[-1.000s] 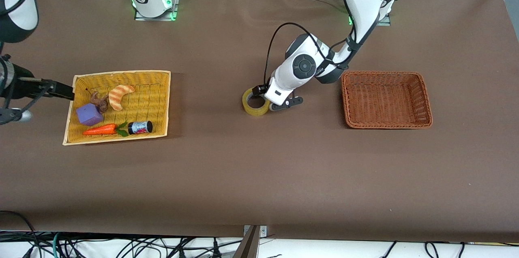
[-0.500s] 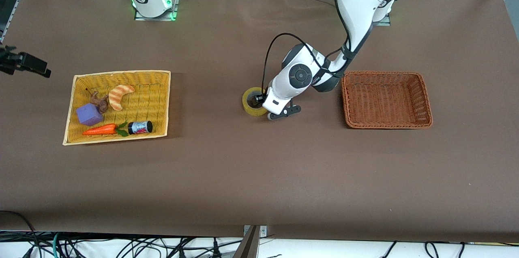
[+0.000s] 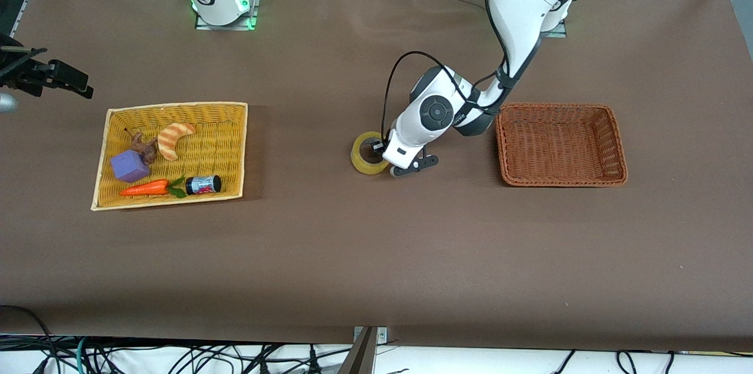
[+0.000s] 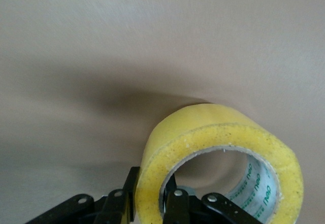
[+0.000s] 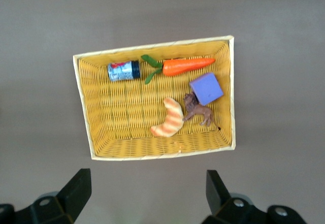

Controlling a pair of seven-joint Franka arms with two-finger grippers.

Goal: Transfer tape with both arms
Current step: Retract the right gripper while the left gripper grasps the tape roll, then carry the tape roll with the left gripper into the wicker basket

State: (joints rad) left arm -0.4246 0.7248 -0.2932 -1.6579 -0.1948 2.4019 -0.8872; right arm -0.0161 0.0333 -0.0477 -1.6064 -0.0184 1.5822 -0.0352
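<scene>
The right tool point(image 3: 70, 81) is held in the air over the bare surface point(image 3: 376, 256) at the right arm's end, just beside the yellow basket point(image 3: 235, 150), its fingers point(image 5: 76, 191) spread wide and empty. In that basket a small jar point(image 3: 203, 184) with a printed label (unreadable) is seen among toys. The left arm is bent down from its base, and the left tool point(image 3: 379, 149) is clamped on the wall of the tape point(image 3: 366, 157), one finger point(image 4: 175, 203) inside the ring. The tape is tilted, its opening facing upward; green lettering inside the core cannot be read. A brown basket point(image 3: 562, 180) stands well apart.
</scene>
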